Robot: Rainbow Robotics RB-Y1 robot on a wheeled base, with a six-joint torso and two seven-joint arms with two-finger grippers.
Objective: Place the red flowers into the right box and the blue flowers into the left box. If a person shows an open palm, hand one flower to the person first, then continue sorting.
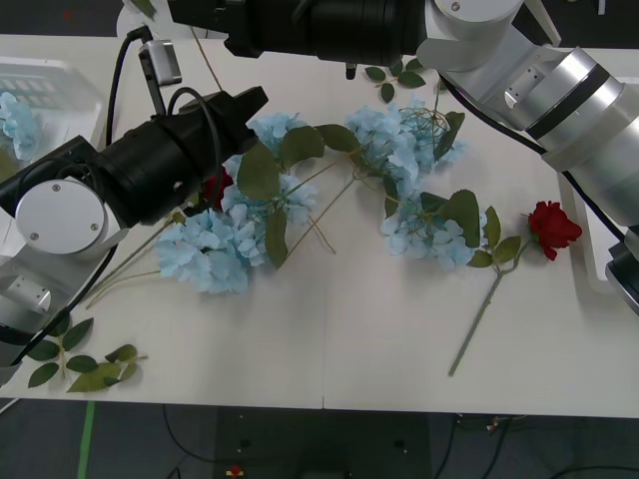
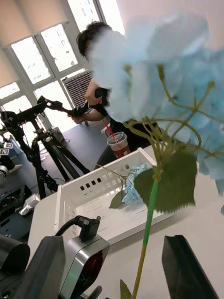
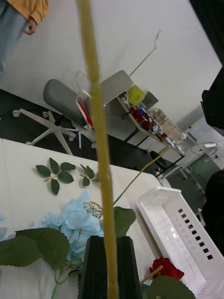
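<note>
My left gripper (image 3: 107, 266) is shut on a thin tan stem (image 3: 95, 117) that runs up past its black fingers. In the front view it (image 1: 245, 105) sits over the flower pile, just above a red flower (image 1: 215, 187). A blue flower head (image 2: 154, 70) on a green stem hangs close before my right gripper (image 2: 112, 240), whose fingers stand open, well apart from the stem. Another red flower (image 1: 552, 227) lies on the table at the right. Blue flowers (image 1: 210, 254) (image 1: 409, 140) lie mid-table. The left box (image 2: 93, 187) holds a blue flower (image 1: 15, 125). The right box (image 3: 186, 224) stands beyond the rose.
Loose green leaf sprigs lie at the front left (image 1: 85, 364) and at the back (image 1: 394, 75). My right arm (image 1: 329, 25) reaches across the back of the table to the left. The front middle of the white table (image 1: 349, 329) is bare.
</note>
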